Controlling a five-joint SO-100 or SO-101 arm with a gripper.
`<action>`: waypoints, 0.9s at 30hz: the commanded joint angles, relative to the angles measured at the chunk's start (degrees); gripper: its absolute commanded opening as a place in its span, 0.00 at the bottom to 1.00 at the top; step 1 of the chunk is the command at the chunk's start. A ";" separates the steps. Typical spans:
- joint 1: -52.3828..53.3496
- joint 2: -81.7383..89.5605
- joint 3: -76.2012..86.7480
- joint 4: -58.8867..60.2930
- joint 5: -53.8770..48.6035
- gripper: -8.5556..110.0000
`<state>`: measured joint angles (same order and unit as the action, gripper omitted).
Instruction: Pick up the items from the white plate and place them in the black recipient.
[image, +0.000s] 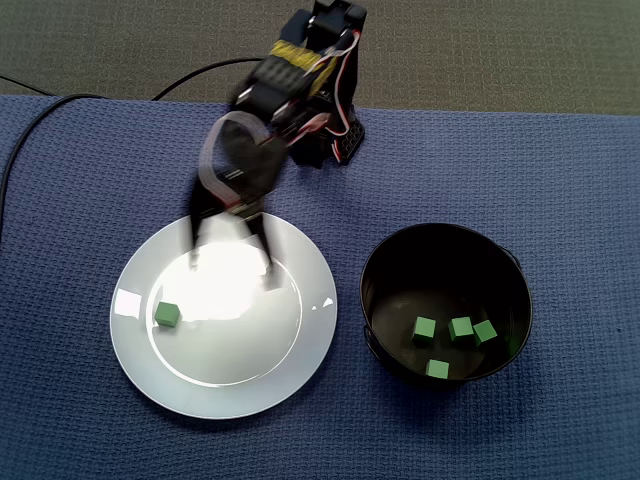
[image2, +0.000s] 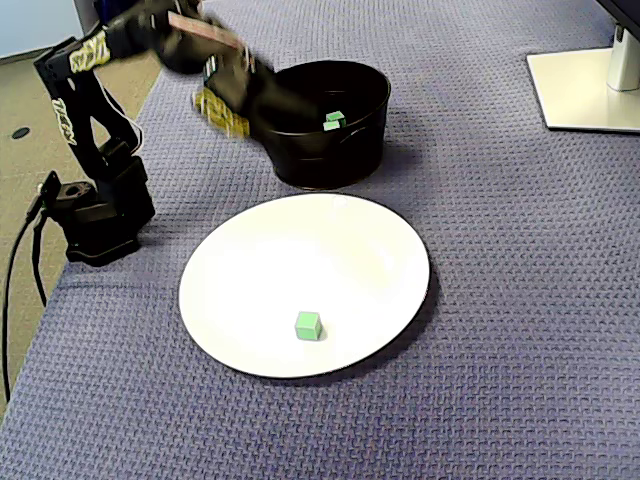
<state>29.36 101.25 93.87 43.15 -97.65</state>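
Observation:
One green cube (image: 167, 315) (image2: 308, 325) lies on the white plate (image: 225, 385) (image2: 380, 250), toward the plate's left side in the top-down fixed view. My gripper (image: 232, 262) (image2: 255, 112) is blurred by motion and hangs open above the part of the plate nearest the arm's base, with nothing between its fingers. It is well apart from the cube. The black bowl (image: 445, 232) (image2: 330, 160) stands beside the plate and holds several green cubes (image: 455, 330) (image2: 335, 120).
Everything rests on a blue woven cloth. The arm's base (image: 335, 140) (image2: 95, 220) stands at the cloth's edge behind the plate. A black cable (image: 20, 150) runs along the left. A white monitor foot (image2: 585, 90) sits at the far right corner.

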 joint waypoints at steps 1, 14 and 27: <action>6.06 -7.29 4.83 -13.36 -11.25 0.45; 10.46 -21.01 10.63 -20.92 -8.00 0.45; 12.66 -29.27 2.55 -25.93 -0.79 0.43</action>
<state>42.19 71.98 99.40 20.04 -100.46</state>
